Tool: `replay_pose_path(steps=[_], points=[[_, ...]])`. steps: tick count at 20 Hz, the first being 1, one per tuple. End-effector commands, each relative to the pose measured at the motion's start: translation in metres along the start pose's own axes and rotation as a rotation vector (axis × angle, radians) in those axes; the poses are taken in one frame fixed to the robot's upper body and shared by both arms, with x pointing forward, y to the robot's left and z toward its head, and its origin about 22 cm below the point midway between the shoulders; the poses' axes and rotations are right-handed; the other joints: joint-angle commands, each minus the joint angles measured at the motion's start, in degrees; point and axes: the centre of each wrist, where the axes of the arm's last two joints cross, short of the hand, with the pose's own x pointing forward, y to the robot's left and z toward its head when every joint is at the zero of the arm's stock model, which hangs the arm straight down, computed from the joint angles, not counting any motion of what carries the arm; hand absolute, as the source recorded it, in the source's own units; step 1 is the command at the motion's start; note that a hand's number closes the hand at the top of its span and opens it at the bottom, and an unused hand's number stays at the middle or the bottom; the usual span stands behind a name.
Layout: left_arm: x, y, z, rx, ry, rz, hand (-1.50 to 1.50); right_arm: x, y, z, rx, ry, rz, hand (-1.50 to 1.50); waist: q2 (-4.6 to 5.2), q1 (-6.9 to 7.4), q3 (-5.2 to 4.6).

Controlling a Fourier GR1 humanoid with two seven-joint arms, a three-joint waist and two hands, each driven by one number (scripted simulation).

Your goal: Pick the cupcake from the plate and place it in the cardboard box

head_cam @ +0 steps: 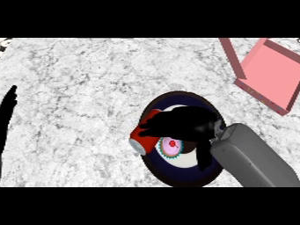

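Fingers of right hand (181, 123) curled — over cupcake (153, 143).

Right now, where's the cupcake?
Head view, lower centre-right: the cupcake sits on the dark plate, directly under the right hand, with the pink box at upper right.

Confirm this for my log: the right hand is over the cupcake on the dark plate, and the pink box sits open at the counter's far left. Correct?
Not quite. The head view shows the pink box open at the counter's far right, not the far left. The rest holds: the right hand is over the cupcake on the dark plate.
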Motion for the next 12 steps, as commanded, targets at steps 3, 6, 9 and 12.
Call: replay_pose_path(steps=[3,6,9,12], points=[[0.005,-0.003,0.002,0.006,-0.004,-0.020,0.00,0.009,0.015,-0.018,0.078,0.091,0.020,-1.50,0.02,0.19,0.01],[0.006,0.008,-0.014,0.012,0.000,-0.007,0.00,0.002,0.030,-0.036,0.102,0.114,0.030,-1.50,0.15,0.28,0.01],[0.002,0.010,-0.004,-0.005,-0.008,-0.016,0.00,-0.011,0.040,-0.030,0.089,0.114,0.035,-1.50,0.11,0.28,0.02],[0.001,-0.011,0.005,-0.002,-0.012,0.001,0.00,-0.006,0.041,-0.044,-0.062,0.081,0.116,1.50,0.13,0.45,0.03]])
